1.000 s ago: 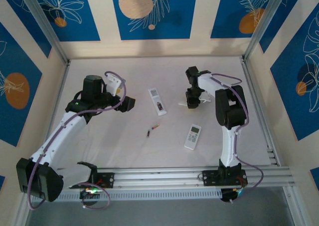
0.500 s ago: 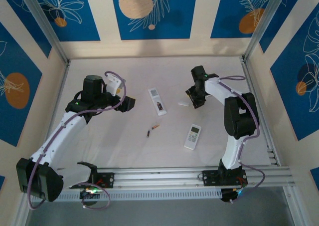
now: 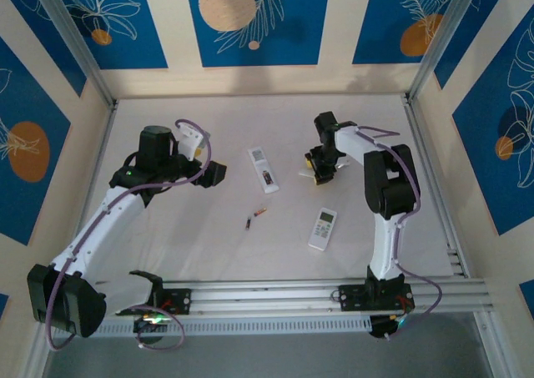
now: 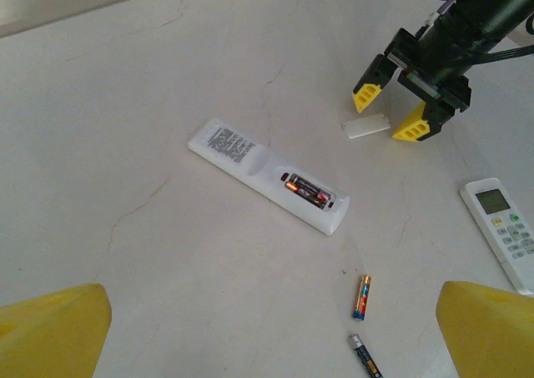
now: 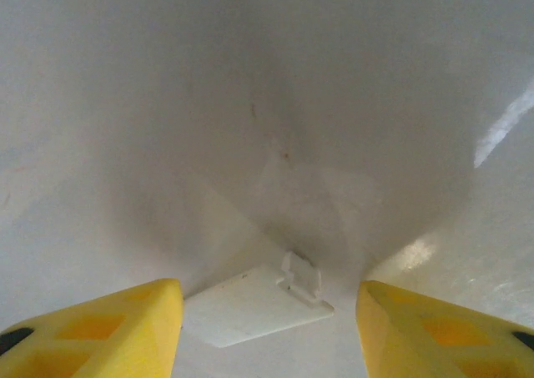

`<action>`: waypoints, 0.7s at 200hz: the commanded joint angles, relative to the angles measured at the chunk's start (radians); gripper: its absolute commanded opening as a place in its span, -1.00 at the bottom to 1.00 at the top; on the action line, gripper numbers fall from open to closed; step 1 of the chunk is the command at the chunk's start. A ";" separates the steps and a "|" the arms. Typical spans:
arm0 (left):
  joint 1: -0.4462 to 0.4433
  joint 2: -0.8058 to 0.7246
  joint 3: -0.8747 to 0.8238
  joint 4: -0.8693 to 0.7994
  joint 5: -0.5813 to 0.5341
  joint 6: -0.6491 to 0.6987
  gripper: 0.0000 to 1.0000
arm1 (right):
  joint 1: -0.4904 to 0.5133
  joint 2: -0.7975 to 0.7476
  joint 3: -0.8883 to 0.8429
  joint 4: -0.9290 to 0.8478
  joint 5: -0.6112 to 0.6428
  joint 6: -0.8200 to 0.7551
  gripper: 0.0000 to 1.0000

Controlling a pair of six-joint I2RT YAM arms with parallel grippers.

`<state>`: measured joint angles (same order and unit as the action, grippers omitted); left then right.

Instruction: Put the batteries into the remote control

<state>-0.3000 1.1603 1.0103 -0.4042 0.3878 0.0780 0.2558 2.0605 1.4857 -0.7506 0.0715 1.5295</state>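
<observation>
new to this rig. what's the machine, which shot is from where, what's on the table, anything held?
Two white robot arms, bolted at the near edge of a table, each end in a two-finger end effector with yellow tips. The overhead picture looks down from above and behind them. The other two come from a camera on each wrist, so the yellow wedges at the bottom corners are that arm's own fingers.

On the table: a remote lying face down with batteries in its open bay, two loose batteries nearer the arms, a second remote face up, and a small white battery cover.

The left end effector is open and empty. The right end effector is open, straddling the cover, which lies flat on the table. Nothing is held.
</observation>
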 commanded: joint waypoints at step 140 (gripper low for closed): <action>-0.016 -0.002 -0.005 0.005 0.003 0.006 1.00 | -0.023 0.081 0.073 -0.109 -0.021 0.059 -0.21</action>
<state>-0.3019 1.1603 1.0103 -0.4042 0.3878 0.0784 0.2447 2.1117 1.5513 -0.8085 0.0540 1.5837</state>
